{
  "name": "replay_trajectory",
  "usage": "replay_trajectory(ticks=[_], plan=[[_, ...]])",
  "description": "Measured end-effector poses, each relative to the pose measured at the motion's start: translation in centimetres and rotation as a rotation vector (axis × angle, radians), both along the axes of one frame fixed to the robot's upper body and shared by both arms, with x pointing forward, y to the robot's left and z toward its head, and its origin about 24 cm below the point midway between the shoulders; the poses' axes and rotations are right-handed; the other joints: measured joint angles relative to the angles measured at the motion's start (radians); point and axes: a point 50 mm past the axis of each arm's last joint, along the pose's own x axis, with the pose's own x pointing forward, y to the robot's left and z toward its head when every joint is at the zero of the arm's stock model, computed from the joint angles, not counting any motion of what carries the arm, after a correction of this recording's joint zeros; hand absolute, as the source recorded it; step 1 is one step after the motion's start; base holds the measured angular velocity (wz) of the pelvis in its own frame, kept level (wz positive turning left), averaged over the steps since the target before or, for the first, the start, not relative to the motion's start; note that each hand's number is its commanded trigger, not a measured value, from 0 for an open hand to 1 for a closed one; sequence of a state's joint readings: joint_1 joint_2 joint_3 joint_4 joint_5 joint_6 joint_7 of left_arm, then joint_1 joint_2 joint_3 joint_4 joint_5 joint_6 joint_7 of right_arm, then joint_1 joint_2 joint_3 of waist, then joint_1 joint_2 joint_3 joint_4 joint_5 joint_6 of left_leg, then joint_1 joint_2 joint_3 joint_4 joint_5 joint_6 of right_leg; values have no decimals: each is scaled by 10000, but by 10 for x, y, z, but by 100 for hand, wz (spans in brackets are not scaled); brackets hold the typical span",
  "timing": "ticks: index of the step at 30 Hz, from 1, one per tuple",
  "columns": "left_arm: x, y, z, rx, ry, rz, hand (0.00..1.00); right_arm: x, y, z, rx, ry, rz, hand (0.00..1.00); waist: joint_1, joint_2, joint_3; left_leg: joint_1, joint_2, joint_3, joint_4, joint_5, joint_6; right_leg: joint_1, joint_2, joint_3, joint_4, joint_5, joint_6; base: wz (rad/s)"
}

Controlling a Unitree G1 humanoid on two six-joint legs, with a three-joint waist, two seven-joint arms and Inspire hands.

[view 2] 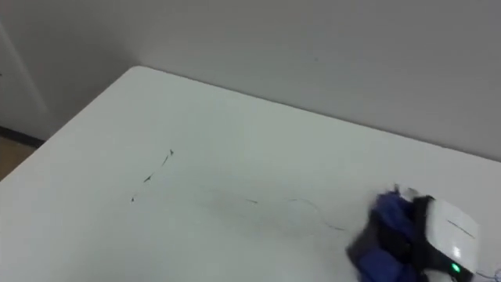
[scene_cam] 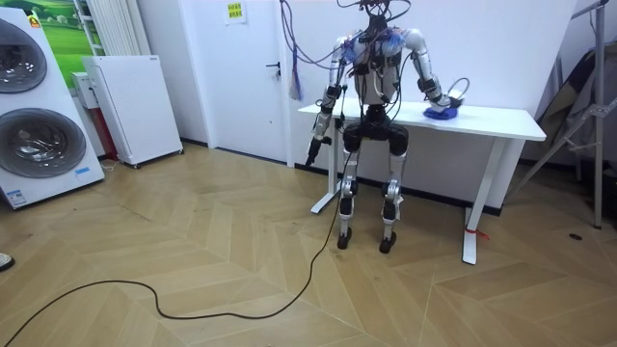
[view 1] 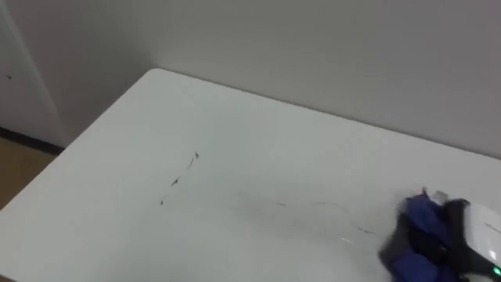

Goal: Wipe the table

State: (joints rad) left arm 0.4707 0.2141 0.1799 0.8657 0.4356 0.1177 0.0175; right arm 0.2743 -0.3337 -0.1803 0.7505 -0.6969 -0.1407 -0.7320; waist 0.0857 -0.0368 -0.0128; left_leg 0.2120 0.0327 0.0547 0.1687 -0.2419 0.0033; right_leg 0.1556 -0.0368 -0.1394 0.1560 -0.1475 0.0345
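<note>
A white table [view 1: 235,110] spreads out before me, with short dark marks [view 1: 184,171] left of its middle and faint thin lines [view 1: 329,213] further right. A crumpled blue cloth [view 1: 415,227] lies on the tabletop at the lower right. My right hand [view 1: 470,239] rests on it, dark fingers curled into the cloth. In the room view I stand at the table's front, right arm stretched out to the cloth [scene_cam: 443,113]. My left hand [scene_cam: 312,151] hangs at my side below the tabletop.
A plain wall rises right behind the table. The rounded far left corner [view 1: 156,72] and left edge drop to wooden floor [view 1: 16,168]. A white cabinet [scene_cam: 135,106] and washing machines [scene_cam: 39,125] stand off to the room view's left.
</note>
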Motion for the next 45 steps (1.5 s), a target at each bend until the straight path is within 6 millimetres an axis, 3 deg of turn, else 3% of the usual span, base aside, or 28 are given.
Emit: replay_trajectory(ticks=[5,9,11,13,16,17,18,19,20,21,22,23,24,25,26,28,29,30,31,32,34,35,36,37,39,41,43,45], plan=[[-2,1,1,37,18,23,0,-34,-21,3,178,-71,-1691,100,-526,-38,-89,-3,-23,-13,24,-32,23,22,-10,13,-15,25,7,-2],[4,-3,-1,58,-101,-260,0,-35,-20,2,148,23,-1769,100,-496,-42,-117,143,1,33,-35,-44,21,182,19,0,29,42,16,-5],[4,-7,-3,-30,19,-386,0,-22,-15,1,141,-51,-1766,100,-436,-22,-106,247,79,193,-51,-90,-13,145,71,5,138,62,-15,-36],[10,-14,-6,-205,36,-651,0,-6,-5,-1,61,-47,-1595,100,-28,124,-87,358,136,270,-4,-183,2,-52,151,-67,336,120,-103,-80],[20,-25,-14,-522,272,-908,0,44,27,5,-156,-15,230,100,733,436,-30,261,156,256,223,-358,100,-860,-1,-1000,1277,165,-240,-104],[27,-27,-17,-562,248,-997,0,70,51,8,-143,-92,1516,100,1038,507,54,70,121,246,546,-500,143,-1249,-237,-1561,1813,131,-294,-64],[39,-28,-18,-561,56,-981,0,100,82,12,145,-306,2870,100,1189,436,193,-217,54,247,893,-627,237,-1645,-513,-2037,2371,63,-350,-40],[45,-29,-19,-590,-76,-977,0,114,96,16,178,-361,3542,100,1225,434,221,-431,60,241,1098,-665,248,-1846,-621,-2211,2606,39,-316,0],[60,-30,-19,-616,-438,-1194,0,137,126,23,259,-539,4770,100,1441,449,247,-891,90,245,1461,-702,251,-2195,-751,-2258,2830,-36,-129,30],[78,-31,-18,-648,-970,-1423,0,157,151,32,258,-783,5879,100,1737,525,382,-1327,196,294,1782,-723,209,-2547,-944,-2330,3204,-152,108,47],[86,-31,-17,-646,-1205,-1526,0,163,160,36,260,-838,6251,100,1872,536,441,-1523,315,415,1919,-710,136,-2733,-1150,-2353,3688,-312,110,106],[98,-32,-16,-674,-1586,-1663,0,169,166,39,175,-802,6583,100,2039,509,442,-1821,594,766,2090,-614,-99,-3016,-1874,-2312,4856,-699,98,153],[110,-33,-14,-693,-1966,-1794,0,173,164,42,-13,-890,6549,100,2269,456,408,-2003,692,888,2097,-448,-348,-3108,-2708,-2011,5532,-938,199,154],[109,-32,-13,-659,-2003,-1806,0,177,165,44,-86,-925,6584,100,2398,452,406,-2088,754,973,2101,-376,-451,-3124,-3028,-1834,5493,-926,220,104],[104,-28,-12,-571,-1904,-1749,0,185,165,47,-147,-1021,6614,100,2695,429,395,-2175,846,1026,2112,-290,-615,-3132,-3450,-1476,4791,-709,266,44],[92,-15,-10,-362,-1595,-1521,0,194,167,49,1,-1111,6847,100,2829,308,364,-2344,1103,929,2353,-403,-976,-3072,-3637,-1321,2971,924,195,24],[88,-11,-9,-276,-1496,-1326,0,192,165,48,233,-1269,6847,100,2790,434,311,-2393,1363,691,2558,-453,-1303,-2910,-3282,-1387,2666,954,1059,15],[87,-11,-10,-310,-1459,-1312,0,189,164,46,446,-1459,6791,100,2702,537,249,-2373,1725,581,2348,-349,-1546,-2673,-2853,-1713,2342,770,1229,9],[87,-12,-10,-340,-1473,-1308,0,189,163,47,550,-1626,6815,100,2548,544,253,-2388,1848,507,2197,-276,-1687,-2578,-2697,-1845,2162,673,1298,0],[88,-13,-10,-438,-1504,-1333,0,187,159,48,716,-1849,6764,100,2167,552,250,-2375,2034,422,1856,-46,-1861,-2620,-2480,-1977,2132,590,1205,4],[84,-13,-10,-473,-1536,-1290,0,174,138,41,627,-1930,6166,100,1700,411,236,-2058,2155,606,1294,292,-1984,-2602,-2347,-2077,2116,462,1115,3],[78,-9,-9,-362,-1561,-1118,0,158,117,33,489,-1836,5506,100,1443,238,120,-1863,2188,876,1019,447,-2021,-2570,-2332,-2083,2082,364,1109,0],[70,-4,-7,-187,-1503,-900,0,137,90,26,248,-1624,4577,100,1168,286,-15,-1722,2281,1025,889,511,-2061,-2411,-2222,-2083,2044,303,1123,0],[66,-1,-6,-62,-1488,-801,0,127,76,23,150,-1513,4090,100,1042,199,-24,-1648,2320,1136,875,520,-2077,-2359,-2206,-2084,2089,216,1115,7],[51,10,-1,409,-1335,-459,0,74,21,12,-98,-710,1806,100,556,-195,-51,-1586,2582,1399,867,621,-2212,-2187,-2019,-2106,2279,-195,1013,27],[46,10,0,500,-1295,-443,0,37,-9,7,-305,9,225,100,318,-359,-6,-1628,2796,1520,922,668,-2282,-2173,-1869,-2241,2409,-381,932,20],[39,3,-3,352,-1092,-522,0,15,-30,11,-676,376,-844,100,155,-359,-6,-1738,2944,1520,993,755,-2179,-2196,-1718,-2302,2410,-453,918,6],[35,-2,-4,237,-1034,-550,0,2,-34,11,-534,326,-1400,100,-11,-331,-7,-1666,2941,1533,1011,828,-1648,-2082,-1533,-2136,2342,-505,824,5]])
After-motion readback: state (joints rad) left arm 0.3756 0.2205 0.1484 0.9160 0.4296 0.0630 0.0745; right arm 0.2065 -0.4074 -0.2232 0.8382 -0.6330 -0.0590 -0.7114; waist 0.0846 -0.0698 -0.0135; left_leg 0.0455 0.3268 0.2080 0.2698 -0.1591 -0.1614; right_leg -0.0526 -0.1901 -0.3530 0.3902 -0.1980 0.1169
